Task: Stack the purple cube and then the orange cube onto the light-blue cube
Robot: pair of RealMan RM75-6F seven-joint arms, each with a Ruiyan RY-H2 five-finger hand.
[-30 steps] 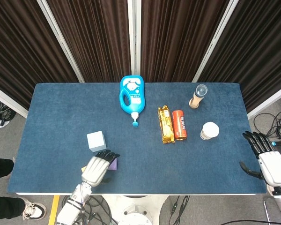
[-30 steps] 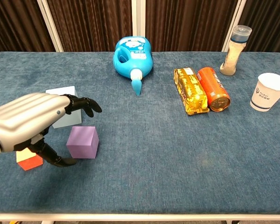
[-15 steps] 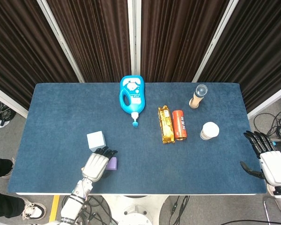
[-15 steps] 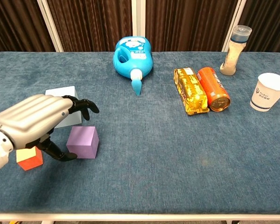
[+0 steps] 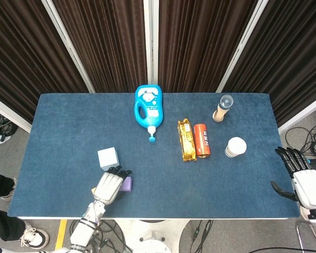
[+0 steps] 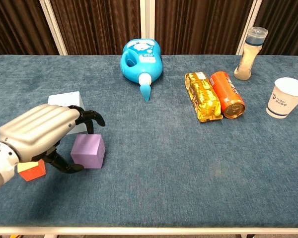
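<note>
- Your left hand (image 6: 37, 133) has moved down toward the table since a second ago; its fingertips now curl down over the purple cube's (image 6: 88, 150) far top edge instead of reaching past it.
- Its fingers are apart and bent, the thumb low at the cube's near left side; you hold nothing, and I cannot tell whether any finger touches the cube.
- The purple cube has not moved: it sits on the table (image 6: 188, 163) at 5 o'clock of the light-blue cube (image 6: 64, 99), just beside it.
- The orange cube (image 6: 32, 169) lies at 9 o'clock of the purple one, partly hidden under your palm.
- Your right hand (image 5: 304, 182) hangs off the table's right edge, fingers spread, empty.
- Well apart at 2 o'clock: a blue bottle (image 6: 140, 62) on its side, a gold packet (image 6: 202, 96) touching an orange can (image 6: 227, 94), a paper cup (image 6: 286, 97) and a tall jar (image 6: 250, 46).
</note>
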